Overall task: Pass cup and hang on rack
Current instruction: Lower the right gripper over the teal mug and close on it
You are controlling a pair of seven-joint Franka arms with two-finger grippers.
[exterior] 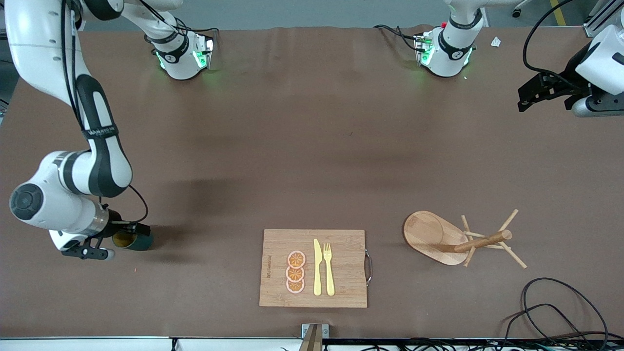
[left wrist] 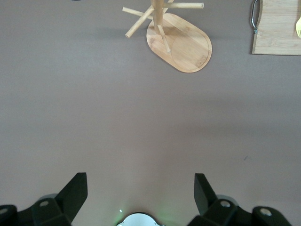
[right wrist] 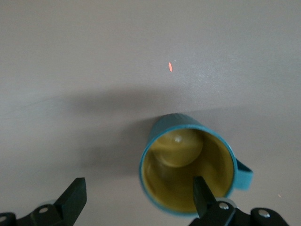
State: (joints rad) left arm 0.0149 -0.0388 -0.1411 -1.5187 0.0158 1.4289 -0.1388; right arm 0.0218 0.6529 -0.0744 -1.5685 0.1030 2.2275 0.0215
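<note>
Nearest the front edge lies the board (exterior: 313,268); my right gripper (right wrist: 136,200), jaws wide, straddles the cup (exterior: 132,239) rim for pickup near the right arm's end, while my left gripper (left wrist: 140,197) waits wide open well behind the rack (exterior: 438,237).

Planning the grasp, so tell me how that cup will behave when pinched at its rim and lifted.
The cup looks rigid, so its rim should bear a pinch. Its smooth inside may slip on the right gripper fingers. Its handle sits to one side, so it might tilt slightly when lifted.

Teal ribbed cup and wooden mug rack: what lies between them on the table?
In the front view, the bamboo cutting board with citrus slices, yellow knife and fork.
</note>
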